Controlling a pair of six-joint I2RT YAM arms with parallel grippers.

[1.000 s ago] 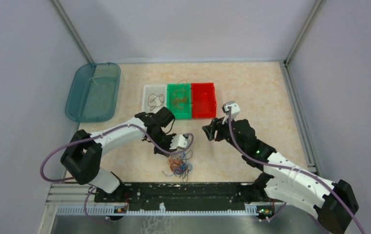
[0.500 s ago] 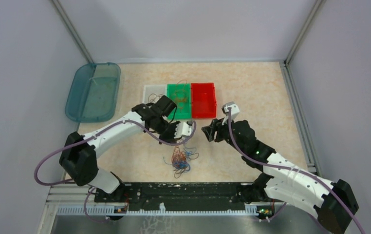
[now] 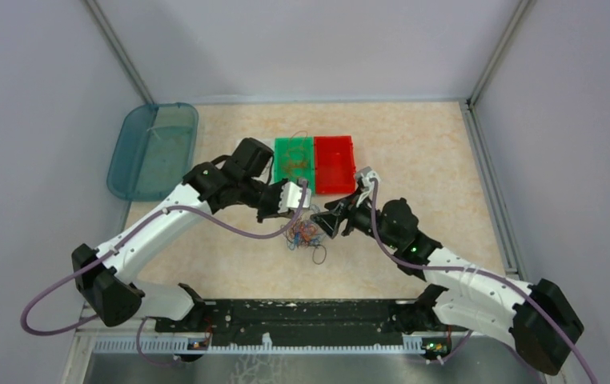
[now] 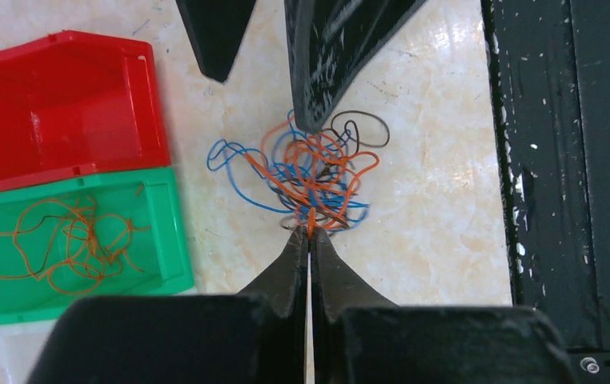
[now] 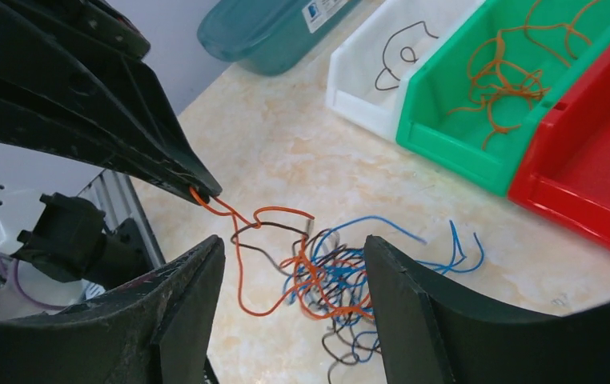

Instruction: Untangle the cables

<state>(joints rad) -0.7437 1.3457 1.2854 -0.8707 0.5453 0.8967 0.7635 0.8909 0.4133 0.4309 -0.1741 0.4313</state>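
Ahead of the left gripper, clamped on one orange cable, the clump may rise whole, unpinned by the spread right gripper.

Bright, even light, soft shadows, faint glare on the table; views sharp.

You've free table rt of the red bin; left claw & right claw flank the cables.
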